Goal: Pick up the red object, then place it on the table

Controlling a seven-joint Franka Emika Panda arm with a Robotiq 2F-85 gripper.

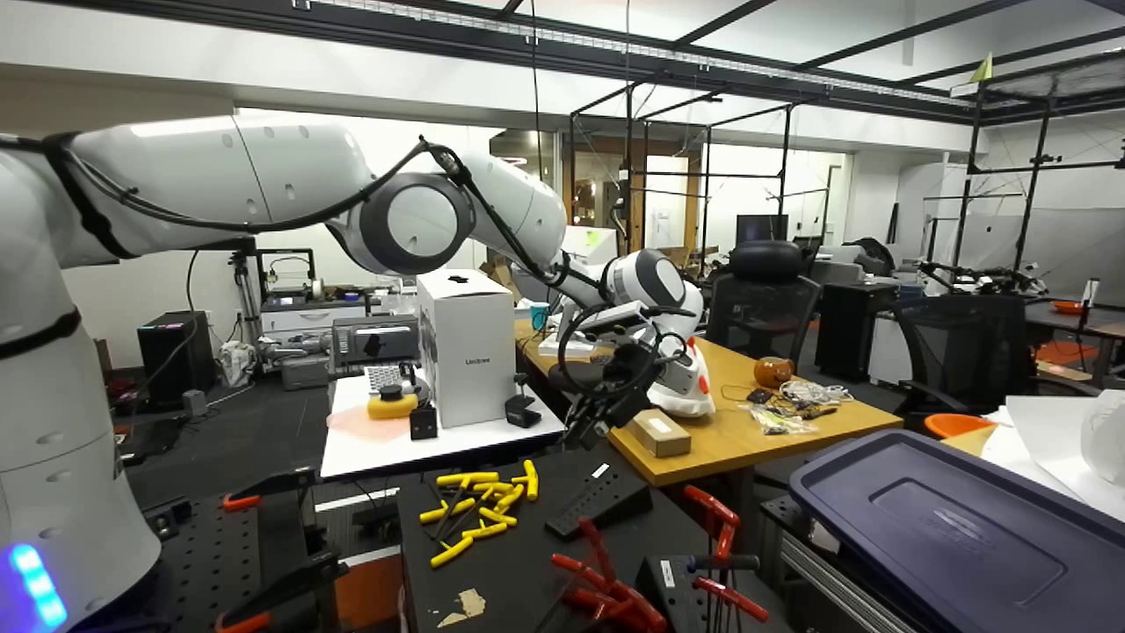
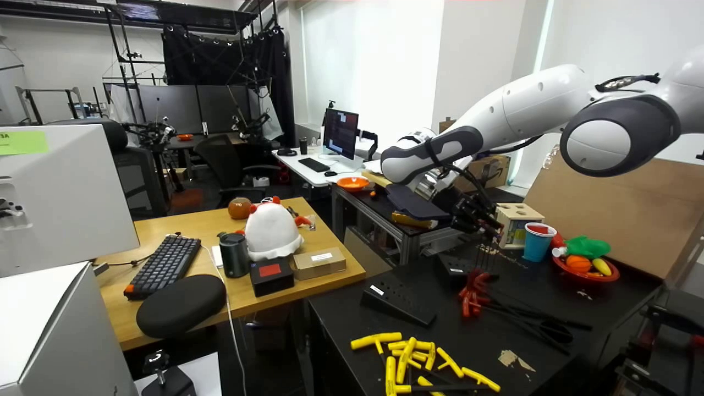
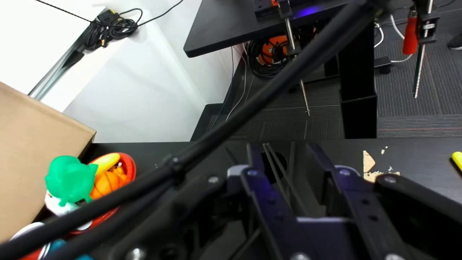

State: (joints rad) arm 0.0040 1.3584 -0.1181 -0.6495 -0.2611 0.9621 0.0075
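Note:
Red T-handle keys lie on the low black surface, and they also show in an exterior view. More red handles stand up in a black holder block. The red handles do not show in the wrist view. My gripper is open, with nothing seen held between its fingers. Dark key shafts show past the fingertips, on the black surface. In an exterior view my gripper is above the holder and the red keys. The tan wooden table stands beside the black surface; it also shows in an exterior view.
Yellow T-handle keys and a black sloped block lie on the black surface. A blue cup, wooden box and red bowl of toys stand beyond. A cardboard box and white plush are on the table.

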